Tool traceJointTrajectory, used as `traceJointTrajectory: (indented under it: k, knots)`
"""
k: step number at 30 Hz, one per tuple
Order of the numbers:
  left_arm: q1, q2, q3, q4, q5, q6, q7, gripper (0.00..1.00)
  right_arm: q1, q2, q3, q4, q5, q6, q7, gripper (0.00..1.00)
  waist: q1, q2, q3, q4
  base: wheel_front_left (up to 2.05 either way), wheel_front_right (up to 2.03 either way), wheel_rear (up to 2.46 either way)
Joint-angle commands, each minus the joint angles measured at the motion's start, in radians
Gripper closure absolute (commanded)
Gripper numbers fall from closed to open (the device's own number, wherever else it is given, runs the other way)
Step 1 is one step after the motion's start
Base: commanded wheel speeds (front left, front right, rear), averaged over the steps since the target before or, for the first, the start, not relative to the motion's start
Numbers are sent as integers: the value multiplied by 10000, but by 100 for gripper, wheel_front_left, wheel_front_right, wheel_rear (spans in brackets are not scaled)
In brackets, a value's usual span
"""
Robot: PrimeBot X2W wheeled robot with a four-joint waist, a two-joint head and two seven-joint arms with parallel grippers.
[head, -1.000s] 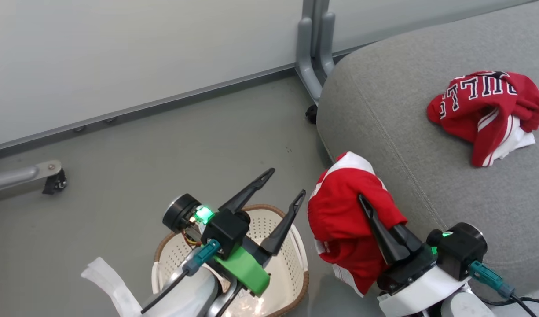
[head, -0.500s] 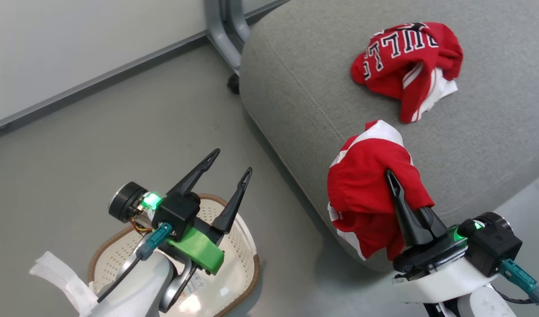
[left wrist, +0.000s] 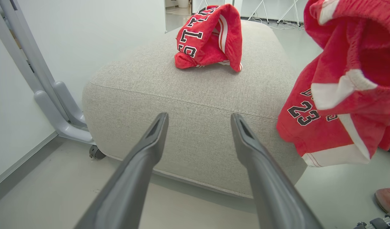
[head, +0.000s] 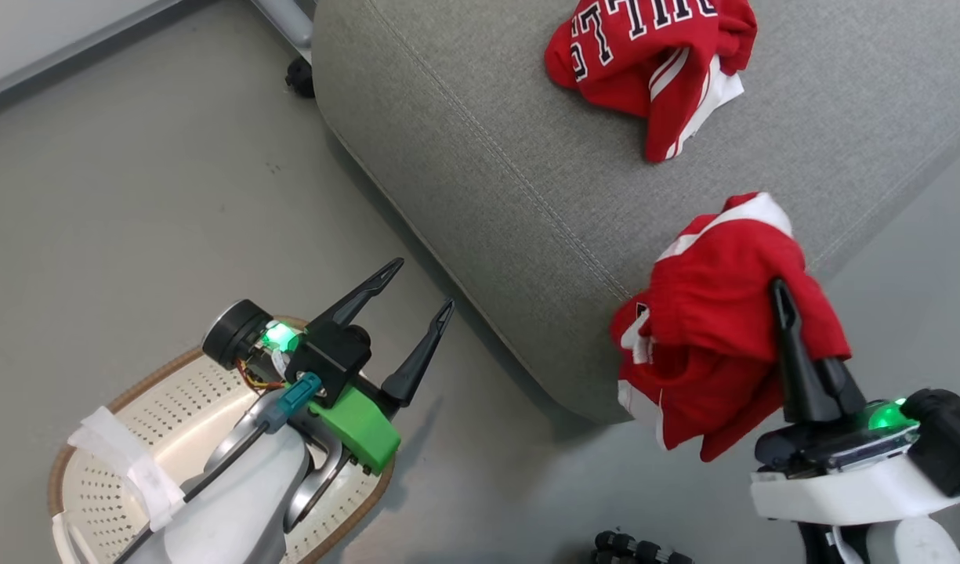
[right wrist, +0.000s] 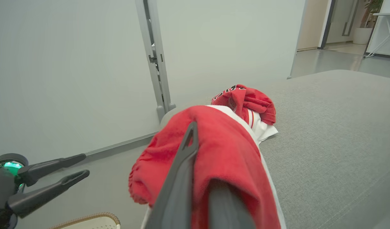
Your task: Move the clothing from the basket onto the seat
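Observation:
My right gripper is shut on a red garment with white panels, which drapes over its fingers and hangs at the near edge of the grey seat. The left wrist view shows this garment with a "23" print, clear of the floor. A second red garment with lettering lies bunched on the seat's top. My left gripper stands open and holds nothing, above the cream perforated basket on the floor at lower left. No clothing shows in the basket's visible part.
A grey frame leg with a black caster stands on the floor by the seat's far corner, against a pale wall. A red shoe shows on the floor to the right of the seat. Something small and black lies by my base.
The head camera has swung right, shifting the whole picture. My right gripper has carried its red garment from beside the basket to the seat's near edge. The left gripper stays open over the basket.

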Motion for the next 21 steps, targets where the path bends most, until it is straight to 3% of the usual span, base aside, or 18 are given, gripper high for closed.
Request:
traceJointTrajectory:
  k: [1, 7, 9, 10, 14, 21]
  knots:
    - [-196, 89, -1, -2, -87, -59, 14, 0, -225, 25, -189, -179, 118, -11, -24, 100, 0, 78, 418, -194, 0, 0, 0]
    - [-489, 414, -132, -496, 61, -75, 468, 0, -1984, -225, -1279, -872, 337, -11, -22, 100, 0, 78, 1554, -117, 0, 0, 0]
    - [-495, 565, -117, -754, 14, -49, 747, 0, -2917, -658, -1773, -883, 461, -12, -24, 100, 0, 78, 1968, -88, 0, 0, 0]
    - [-523, 768, -96, -1369, 29, 76, 1178, 0, -4292, -1462, -2547, -440, 795, -12, -22, 100, 0, 78, 2656, 30, 0, 0, 0]
    - [-709, 1049, -108, -2171, 58, 92, 1770, 0, -6133, -2641, -3677, 572, 1387, -12, -22, 100, 0, 78, 3529, 474, 0, 0, 0]
    - [-1009, 1472, 81, -3183, 253, 345, 2356, 0, -8602, -4168, -3707, 2648, 1921, -12, -21, 100, 0, 78, 4796, 997, 0, 0, 0]
